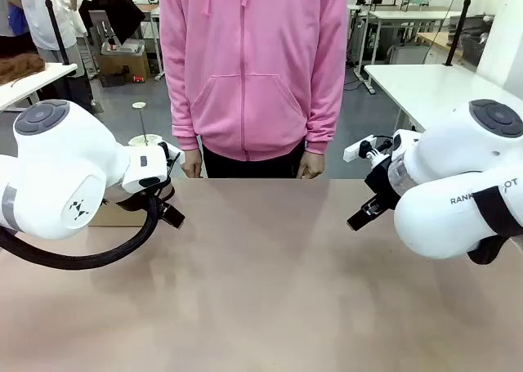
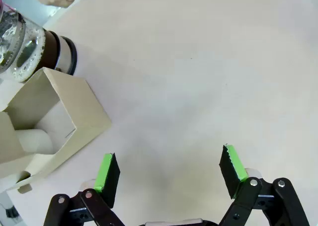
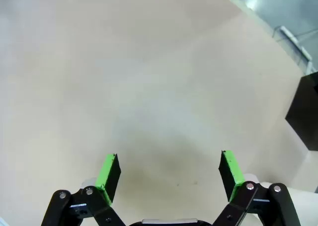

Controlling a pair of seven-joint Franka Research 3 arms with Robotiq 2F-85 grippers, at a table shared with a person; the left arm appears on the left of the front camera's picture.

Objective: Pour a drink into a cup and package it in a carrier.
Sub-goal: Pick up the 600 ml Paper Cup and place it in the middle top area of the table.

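L wrist cam: left gripper (image 2: 169,172) spread wide, nothing held, over bare table (image 2: 198,77). Carrier (image 2: 59,119) just beside one finger, jug (image 2: 20,42) w/ dark drink (image 2: 45,48) just beyond carrier. R wrist cam: right gripper (image 3: 169,172) equally wide, empty; black box (image 3: 305,112) at pic edge. Front cam: carrier mostly hidden behind left arm (image 1: 57,184); person (image 1: 253,61) stands across the table.
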